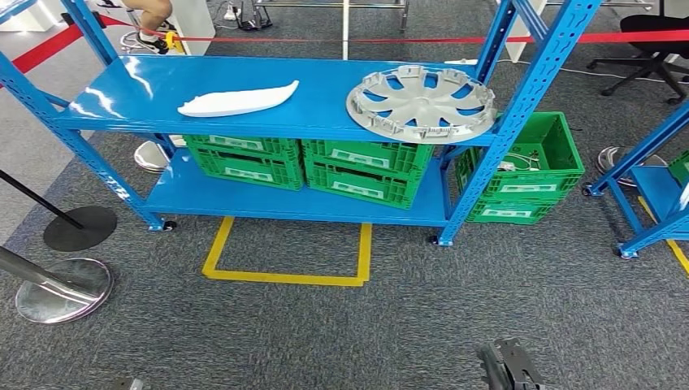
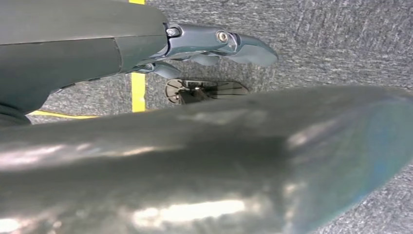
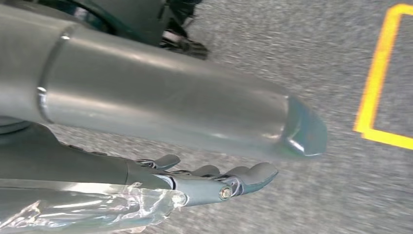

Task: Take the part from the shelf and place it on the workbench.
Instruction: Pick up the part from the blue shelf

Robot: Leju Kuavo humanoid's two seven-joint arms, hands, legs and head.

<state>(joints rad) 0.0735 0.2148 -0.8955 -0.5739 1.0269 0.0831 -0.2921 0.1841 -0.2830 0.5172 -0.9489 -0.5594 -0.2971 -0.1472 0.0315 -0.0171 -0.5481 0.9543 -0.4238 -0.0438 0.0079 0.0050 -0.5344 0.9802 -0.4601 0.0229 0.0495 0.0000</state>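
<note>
Carpet (image 1: 487,301), grey, carries yellow tape (image 1: 286,276) before blue shelf (image 1: 244,122).

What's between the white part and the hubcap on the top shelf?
Nothing: head view shows bare blue top shelf between the white part and the hubcap; they lie apart.
</note>
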